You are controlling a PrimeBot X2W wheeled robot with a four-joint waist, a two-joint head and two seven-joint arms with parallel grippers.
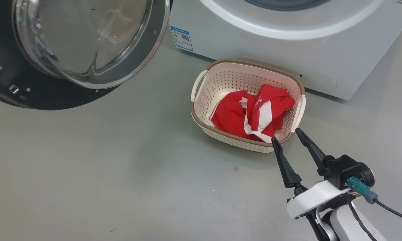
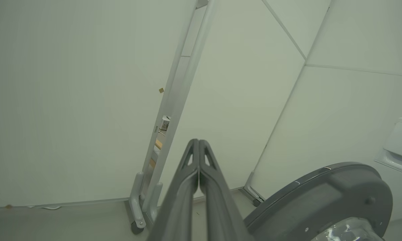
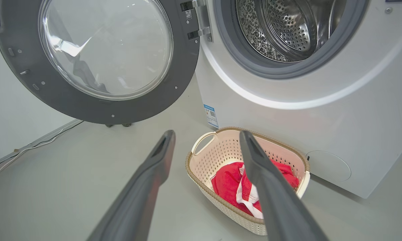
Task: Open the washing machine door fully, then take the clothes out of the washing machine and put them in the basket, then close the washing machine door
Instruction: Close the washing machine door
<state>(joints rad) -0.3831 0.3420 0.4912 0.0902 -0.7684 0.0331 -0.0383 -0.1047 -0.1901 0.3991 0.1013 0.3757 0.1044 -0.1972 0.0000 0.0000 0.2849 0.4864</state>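
Observation:
The washing machine (image 1: 254,36) (image 3: 338,113) stands at the back, its steel drum bare where it shows in the right wrist view. Its door (image 1: 73,43) (image 3: 97,57) (image 2: 325,197) hangs swung wide open to the left. The cream basket (image 1: 201,87) (image 3: 201,147) sits on the floor before the machine. Red clothes (image 1: 251,113) (image 3: 227,180) with white stripes lie bunched inside it. My right gripper (image 1: 287,134) (image 3: 207,137) hovers open and empty at the basket's near right corner. My left gripper (image 2: 198,142) is shut on nothing, pointing at a white wall beside the door.
Grey floor (image 1: 104,174) spreads to the left and front of the basket. White wall panels (image 2: 70,100) on a wheeled frame (image 2: 137,214) stand behind the open door. A cable runs along the wall's base (image 3: 26,147).

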